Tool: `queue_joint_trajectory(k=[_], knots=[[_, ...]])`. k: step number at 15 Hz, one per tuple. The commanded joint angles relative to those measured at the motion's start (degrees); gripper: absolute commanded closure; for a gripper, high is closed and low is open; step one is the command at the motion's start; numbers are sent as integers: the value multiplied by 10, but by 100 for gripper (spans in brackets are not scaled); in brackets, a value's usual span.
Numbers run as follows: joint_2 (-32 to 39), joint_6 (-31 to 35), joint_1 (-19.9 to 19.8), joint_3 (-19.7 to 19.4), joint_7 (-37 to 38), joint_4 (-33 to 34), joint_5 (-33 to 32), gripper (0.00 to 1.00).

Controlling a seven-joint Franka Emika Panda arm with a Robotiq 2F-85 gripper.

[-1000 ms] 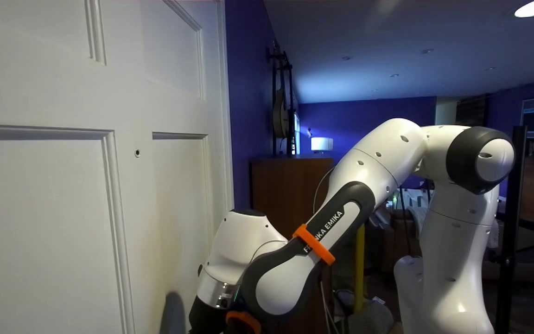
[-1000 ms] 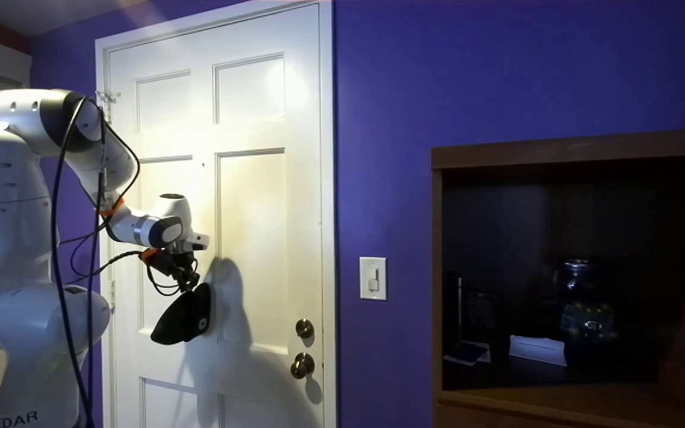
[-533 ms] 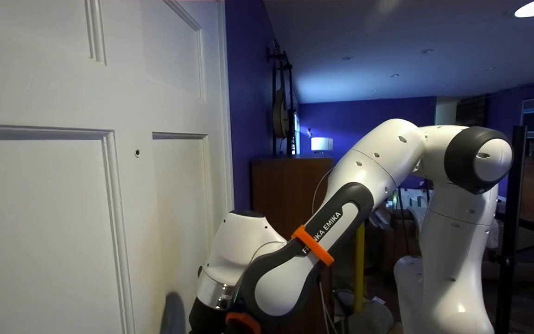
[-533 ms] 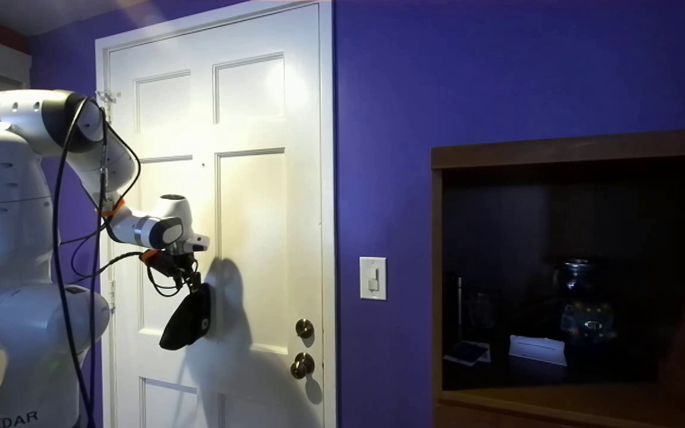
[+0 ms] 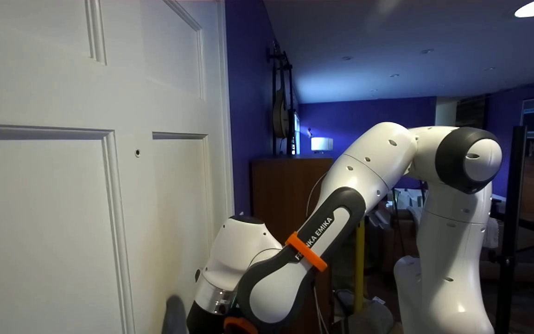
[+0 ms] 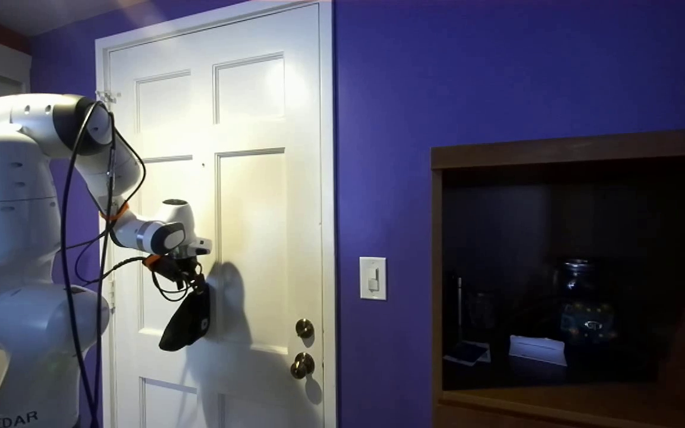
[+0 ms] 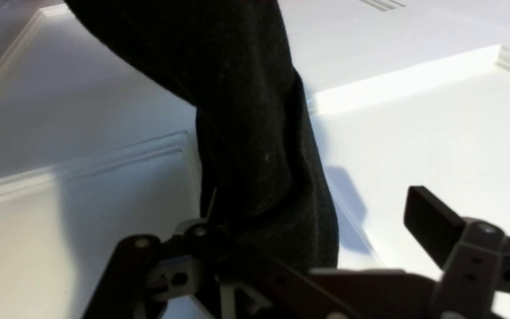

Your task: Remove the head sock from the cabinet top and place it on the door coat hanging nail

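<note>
The black head sock [image 6: 187,318] hangs in front of the white door [image 6: 253,226], just below my gripper [image 6: 194,279]. In the wrist view its dark cloth [image 7: 255,133] fills the middle and runs down behind the left finger. My gripper [image 7: 317,206] is open there, its right finger [image 7: 434,223] well apart from the cloth. Whether the left finger touches the sock I cannot tell. A small dark round spot [image 5: 137,153] shows higher on the door. The coat hanging nail cannot be made out and may be hidden behind the sock. In an exterior view, the fingers are below the frame.
Brass knobs [image 6: 302,365] stick out of the door near its right edge. A light switch [image 6: 373,278] sits on the purple wall. The wooden cabinet [image 6: 436,267] with an open shelf stands to the right. Black cables [image 6: 66,249] hang along the arm.
My gripper has opened. The sock's lower end has swung down and slightly to the right, then stayed in about the same place while the arm has moved a little.
</note>
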Motion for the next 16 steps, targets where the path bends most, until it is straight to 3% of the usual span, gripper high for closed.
queue_joint_trajectory(k=[1, 11, 16], knots=[[11, 18, 10, -9, -27, 0, 19, 0], [-92, -94, -24, -14, 4, -1, -59, 0], [-159, -192, -32, -18, 2, 17, -77, 0]])
